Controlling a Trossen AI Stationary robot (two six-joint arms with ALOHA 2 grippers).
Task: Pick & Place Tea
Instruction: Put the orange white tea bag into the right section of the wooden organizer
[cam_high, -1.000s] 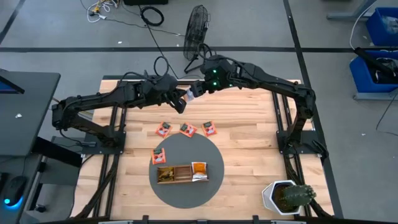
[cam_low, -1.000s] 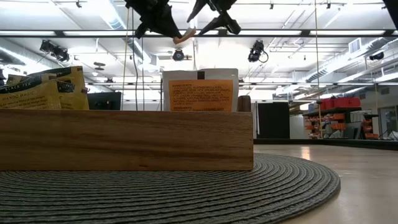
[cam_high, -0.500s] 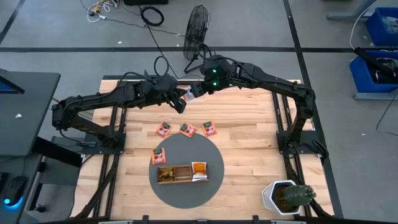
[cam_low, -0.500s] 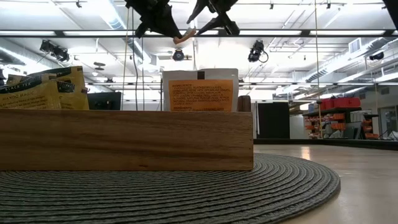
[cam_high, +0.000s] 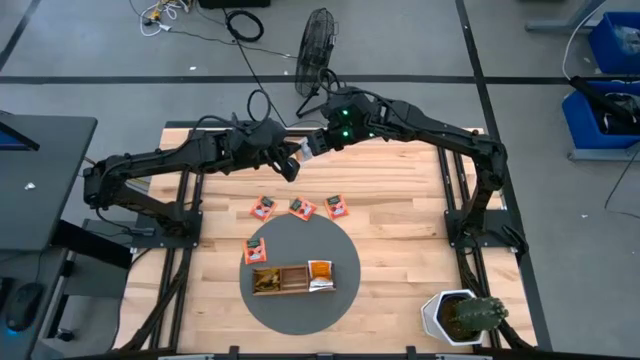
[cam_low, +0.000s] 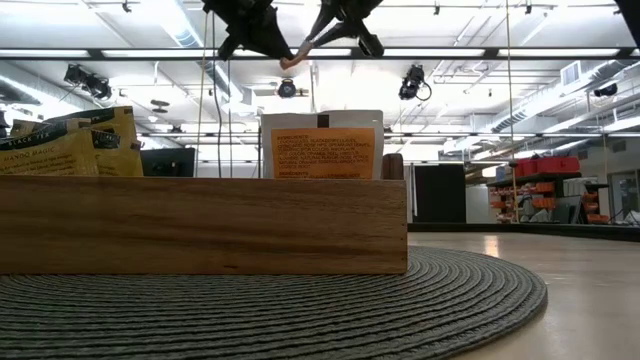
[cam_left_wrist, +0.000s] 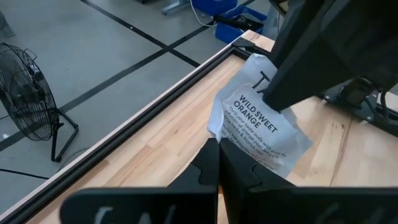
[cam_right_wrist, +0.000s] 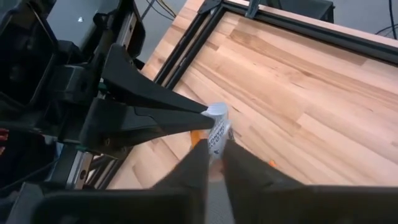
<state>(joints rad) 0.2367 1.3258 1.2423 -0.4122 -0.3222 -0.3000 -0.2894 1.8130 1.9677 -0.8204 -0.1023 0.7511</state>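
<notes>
A white tea sachet (cam_left_wrist: 261, 124) printed "WILD SWEET ORANGE" hangs in the air over the table's far middle, and both grippers are shut on it. My left gripper (cam_high: 293, 160) reaches it from the left and my right gripper (cam_high: 312, 146) from the right. In the low view the two grippers meet at the sachet (cam_low: 292, 60) high above the wooden tray (cam_low: 200, 225). Three orange sachets (cam_high: 302, 208) lie flat on the table. The tray (cam_high: 295, 278), with sachets standing in it, sits on a round grey mat (cam_high: 300, 310). My left gripper pinches one end of the sachet (cam_left_wrist: 227, 140) between its two fingers, coming from the table's left. The sachet is lifted clear of the table and sticks out past the fingertips. My right gripper pinches the opposite end of the sachet (cam_right_wrist: 217, 138) between its two fingers (cam_right_wrist: 198, 167), coming from the table's right and facing the left gripper. In the left wrist view one dark finger (cam_left_wrist: 292, 81) covers that end. The sachet spans the gap between the two grippers.
One more sachet (cam_high: 258, 250) lies on the mat beside the tray. A potted cactus (cam_high: 460, 318) stands at the near right corner. A floor fan (cam_high: 318, 45) stands beyond the far edge. Bare wood lies to the right of the mat.
My right gripper has shut on the free end of the sachet, its fingers drawing together from a wide gap. The left gripper and the sachet have stayed in place.
</notes>
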